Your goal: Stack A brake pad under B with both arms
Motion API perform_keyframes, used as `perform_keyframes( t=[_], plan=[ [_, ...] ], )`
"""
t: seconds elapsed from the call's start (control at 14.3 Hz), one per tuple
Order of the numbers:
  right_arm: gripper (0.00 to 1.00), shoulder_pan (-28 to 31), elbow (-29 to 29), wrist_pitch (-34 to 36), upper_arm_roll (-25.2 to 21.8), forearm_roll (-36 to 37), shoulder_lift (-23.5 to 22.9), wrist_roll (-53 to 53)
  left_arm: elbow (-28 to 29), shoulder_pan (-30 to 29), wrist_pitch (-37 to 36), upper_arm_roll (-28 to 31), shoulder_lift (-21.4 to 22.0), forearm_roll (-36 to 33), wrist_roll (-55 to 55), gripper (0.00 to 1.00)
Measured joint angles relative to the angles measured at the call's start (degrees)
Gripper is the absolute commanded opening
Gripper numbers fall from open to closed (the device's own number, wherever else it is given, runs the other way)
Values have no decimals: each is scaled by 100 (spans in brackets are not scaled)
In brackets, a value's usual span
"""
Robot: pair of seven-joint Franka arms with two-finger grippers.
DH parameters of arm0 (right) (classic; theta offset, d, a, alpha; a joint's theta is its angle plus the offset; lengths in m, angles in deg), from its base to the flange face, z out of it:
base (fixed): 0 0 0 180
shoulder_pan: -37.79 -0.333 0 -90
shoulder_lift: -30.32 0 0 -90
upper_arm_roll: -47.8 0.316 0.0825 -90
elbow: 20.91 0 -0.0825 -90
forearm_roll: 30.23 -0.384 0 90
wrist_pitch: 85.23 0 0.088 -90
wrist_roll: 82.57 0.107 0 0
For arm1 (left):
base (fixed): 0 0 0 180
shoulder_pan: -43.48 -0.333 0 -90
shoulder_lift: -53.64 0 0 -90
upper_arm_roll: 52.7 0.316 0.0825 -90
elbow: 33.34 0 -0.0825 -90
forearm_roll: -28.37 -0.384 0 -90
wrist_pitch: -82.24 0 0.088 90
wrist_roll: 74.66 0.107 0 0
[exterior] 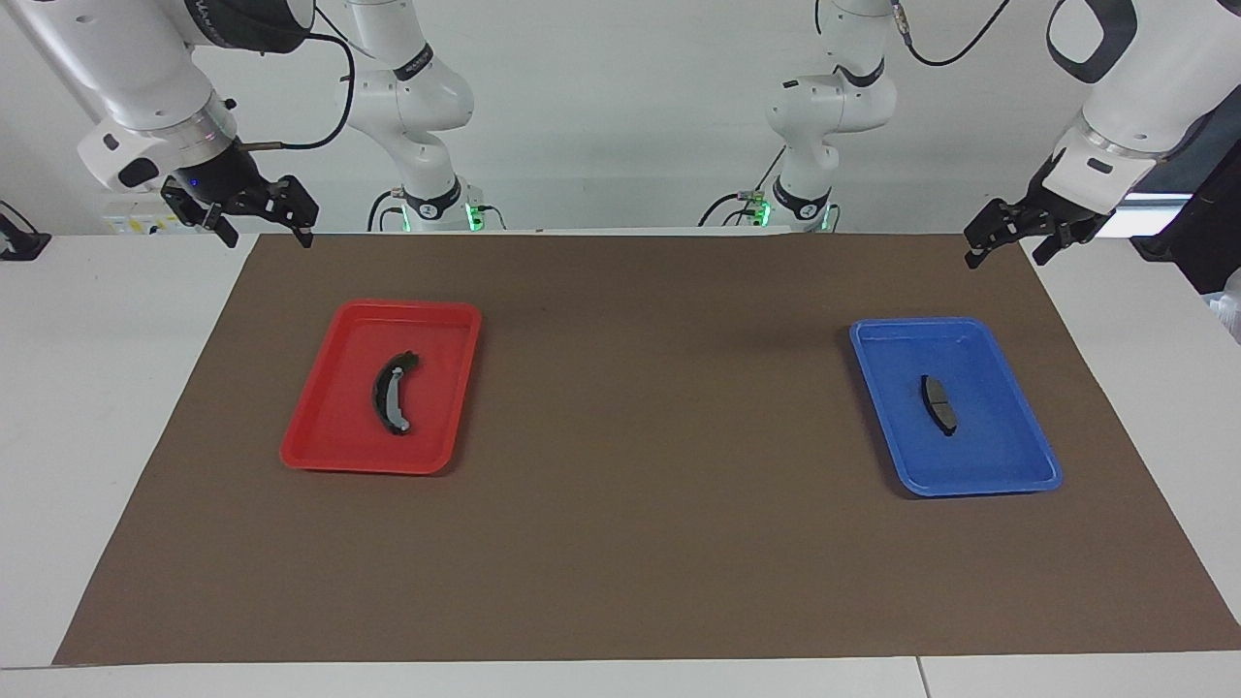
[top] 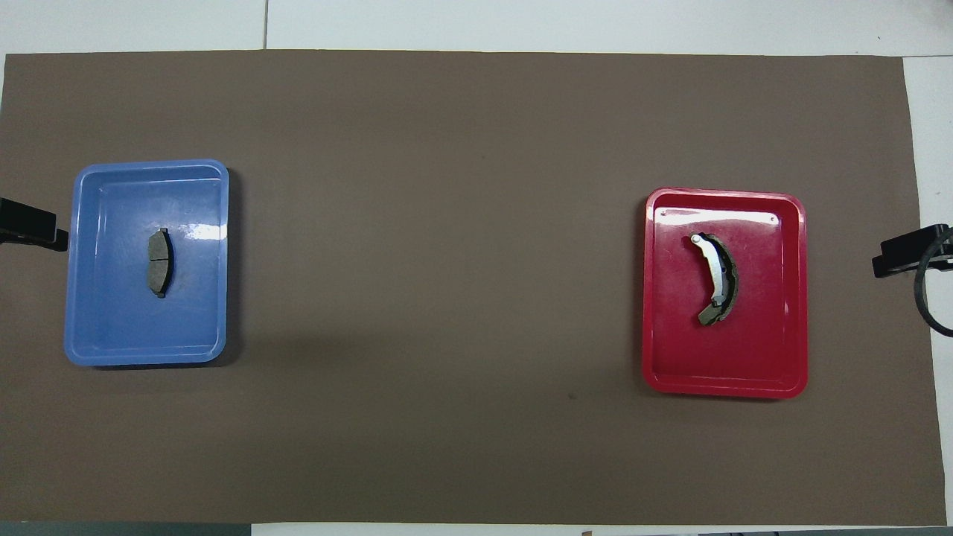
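Note:
The A brake pad [exterior: 938, 404] is short and dark grey and lies in the blue tray [exterior: 1018, 480] toward the left arm's end; it also shows in the overhead view [top: 158, 262]. B [exterior: 393, 393], the longer black crescent with a pale strip, lies in the red tray [exterior: 320, 456] toward the right arm's end; it also shows in the overhead view [top: 716, 279]. My left gripper [exterior: 1005, 254] hangs open and empty in the air over the mat's corner, apart from the blue tray [top: 89, 350]. My right gripper [exterior: 269, 233] hangs open and empty over the mat's other corner, apart from the red tray [top: 797, 298].
A brown mat [exterior: 659, 485] covers most of the white table [exterior: 78, 407]. The two trays stand wide apart on it with bare mat between them. Only the tips of the left gripper [top: 33, 227] and the right gripper [top: 904, 253] show in the overhead view.

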Motion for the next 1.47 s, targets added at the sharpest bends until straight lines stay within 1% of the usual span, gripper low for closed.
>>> perform_keyframes(
  t=[0.98, 1.05, 1.12, 1.19, 1.33, 1.47],
  plan=[
    [100, 2, 0, 0, 9, 0, 0, 0, 0, -1, -49, 1, 0, 0, 0, 100],
    [100, 2, 0, 0, 9, 0, 0, 0, 0, -4, -68, 5, 0, 0, -1, 98],
    [100, 2, 0, 0, 9, 0, 0, 0, 2, -6, -68, 9, 0, 0, 0, 90],
    [100, 2, 0, 0, 9, 0, 0, 0, 31, -7, -34, 11, 5, 0, 0, 90],
    [100, 2, 0, 0, 9, 0, 0, 0, 308, -23, 345, 23, 69, 0, 0, 90],
    [100, 2, 0, 0, 9, 0, 0, 0, 866, -98, 1008, 26, 202, 0, 22, 90]
  ],
)
